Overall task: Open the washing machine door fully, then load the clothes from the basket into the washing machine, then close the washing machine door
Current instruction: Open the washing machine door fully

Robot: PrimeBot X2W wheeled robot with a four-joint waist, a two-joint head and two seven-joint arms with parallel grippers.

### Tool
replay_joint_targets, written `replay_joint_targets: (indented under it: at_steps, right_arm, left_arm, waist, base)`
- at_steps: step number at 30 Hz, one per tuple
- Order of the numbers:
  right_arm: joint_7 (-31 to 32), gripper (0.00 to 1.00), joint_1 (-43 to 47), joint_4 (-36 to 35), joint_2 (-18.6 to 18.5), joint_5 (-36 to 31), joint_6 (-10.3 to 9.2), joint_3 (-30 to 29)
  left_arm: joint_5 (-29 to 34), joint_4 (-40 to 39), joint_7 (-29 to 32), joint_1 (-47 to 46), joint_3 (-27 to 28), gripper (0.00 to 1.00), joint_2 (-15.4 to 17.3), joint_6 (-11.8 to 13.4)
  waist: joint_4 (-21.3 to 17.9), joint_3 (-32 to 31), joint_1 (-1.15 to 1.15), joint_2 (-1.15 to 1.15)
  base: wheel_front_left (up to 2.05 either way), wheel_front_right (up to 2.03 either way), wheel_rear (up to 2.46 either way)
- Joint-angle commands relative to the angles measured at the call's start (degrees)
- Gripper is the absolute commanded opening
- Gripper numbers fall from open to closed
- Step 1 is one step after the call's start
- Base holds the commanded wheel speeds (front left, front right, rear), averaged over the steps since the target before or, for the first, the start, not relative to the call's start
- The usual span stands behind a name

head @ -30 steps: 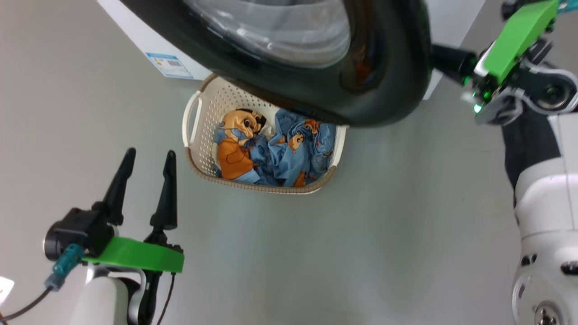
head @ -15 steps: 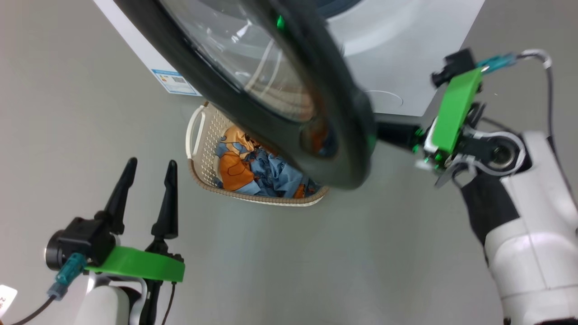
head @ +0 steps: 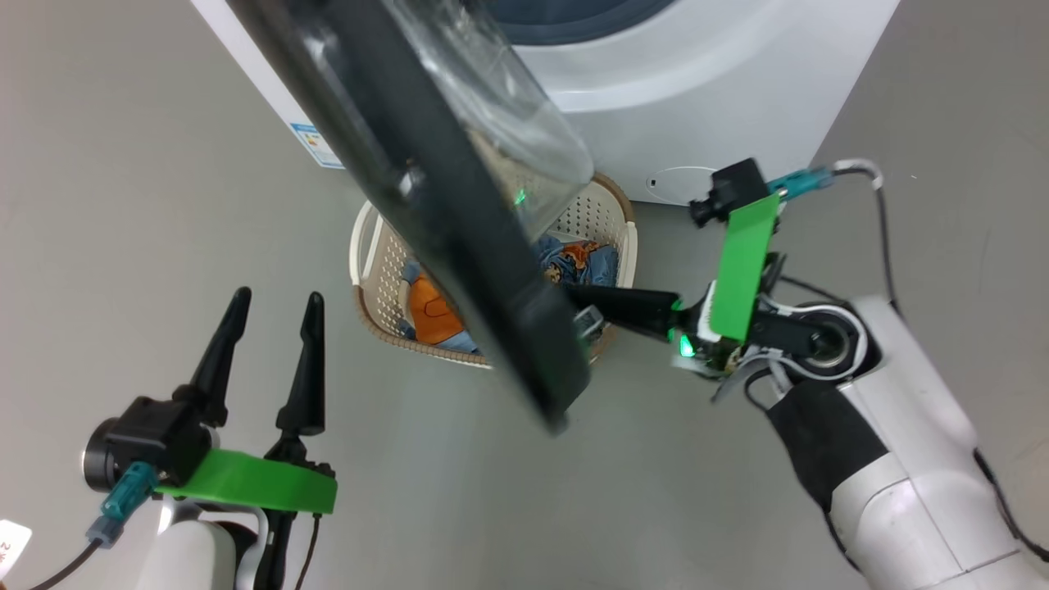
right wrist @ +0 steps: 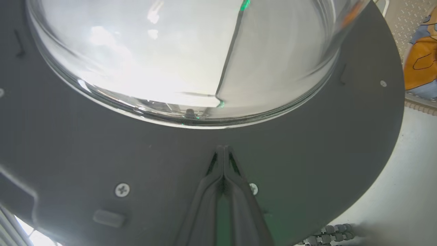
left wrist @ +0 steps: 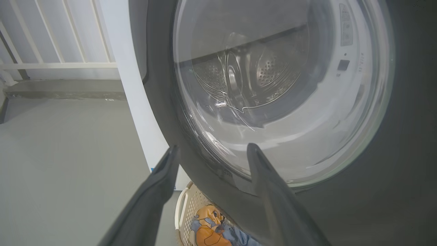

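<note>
Tightly clenched right pincer [right wrist: 223, 148], tips against washing machine door [right wrist: 102, 153], left pincer [head: 275, 297] spread

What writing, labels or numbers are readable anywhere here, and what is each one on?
Nothing reads in full.
Blue label sticker on the washing machine, on its side: print too small to read.
White tag at the head view's lower-left corner: perhaps "2", cut off and unsure.
Markings on the machine's front, seen through the washing machine door: blurred, unreadable.
</note>
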Motion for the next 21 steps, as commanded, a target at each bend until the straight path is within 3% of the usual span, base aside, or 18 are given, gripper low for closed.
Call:
replay_joint_targets:
  at_steps: [1, 21]
  right_arm:
    - [-0.7, 0.00, -0.3, -2.8, 2.4, 2.2, 0.19, 2.0]
    - [-8.0, 0.00, -1.6, -0.3, 2.4, 10.4, 0.19, 13.1]
  left_arm:
    - [0.2, -1.7, -0.4, 0.2, 1.9, 1.00, 1.5, -0.1]
    - [-0.1, -1.4, -0.4, 0.0, 2.5, 1.00, 1.5, -0.1]
  waist:
    - [0.1, 0.0, 0.00, 0.00]
    - [0.6, 0.4, 0.00, 0.00]
  base:
    - [0.00, 0.00, 0.00]
    - [0.00, 0.00, 0.00]
